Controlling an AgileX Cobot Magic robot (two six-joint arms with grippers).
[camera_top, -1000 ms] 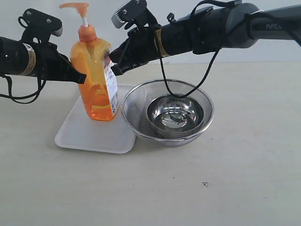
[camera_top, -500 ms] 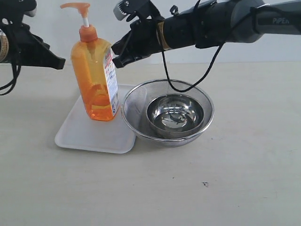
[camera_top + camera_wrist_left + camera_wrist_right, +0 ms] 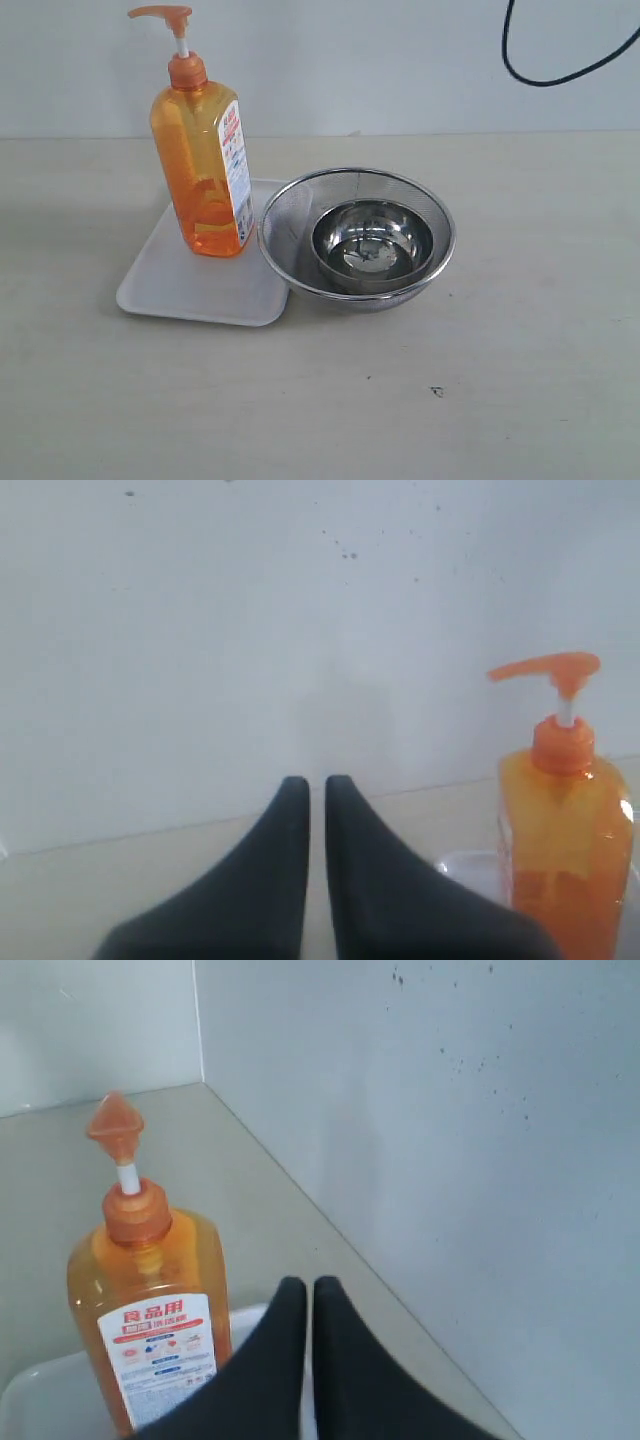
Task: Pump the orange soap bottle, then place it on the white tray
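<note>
**Left gripper** [image 3: 315, 782]: jaws together, a thin slit between them, nothing held. It is raised and aimed level toward the wall, and the bottle [image 3: 565, 850] stands ahead, apart from the tips.

**Right gripper** [image 3: 311, 1282]: jaws together, empty. It is held high, aimed nearly level, well back from the bottle, and is not touching it.

**Arms:** neither shows in the exterior view, where only a loop of black cable [image 3: 540, 75] hangs in at the upper edge. Both are judged clear of the work and still moving away.

**Bottle:** upright and free-standing on the tray [image 3: 190, 290], toward its far end. The pump head is up and the label faces the strainer.

**Strainer** [image 3: 290, 215]: just beside the bottle, its rim over the tray's right edge. A steel bowl [image 3: 372, 240] sits inside.

**Task status:** the placing looks done. Whether the pump was pressed cannot be told, since no soap shows at the spout or on the tray. Nothing appears left but to finish moving away.
</note>
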